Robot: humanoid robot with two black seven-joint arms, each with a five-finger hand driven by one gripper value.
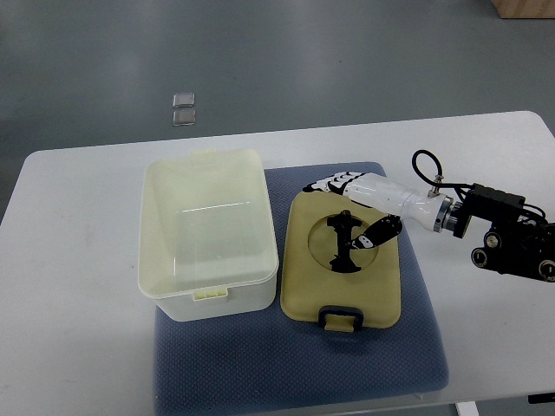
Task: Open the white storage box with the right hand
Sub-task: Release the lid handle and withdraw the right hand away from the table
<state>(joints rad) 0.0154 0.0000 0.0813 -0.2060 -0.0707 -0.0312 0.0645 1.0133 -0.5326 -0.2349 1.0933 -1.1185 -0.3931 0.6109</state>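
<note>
The white storage box (208,305) stands open on the left half of a blue mat (303,373); its inside looks empty. Its yellowish lid (303,286) lies flat on the mat just right of the box, with a black handle (345,247) in a round recess and a dark latch (340,319) at its near edge. My right hand (342,212) reaches in from the right and hovers over the far part of the lid. Its fingers (334,184) are stretched along the lid's far edge, and the thumb (380,232) points towards the handle. It grips nothing.
The mat lies on a white table (78,347). My right forearm and its black wrist unit (512,238) cross the table's right side. Two small clear pieces (183,108) lie on the grey floor beyond the table. A cardboard corner (525,7) shows top right.
</note>
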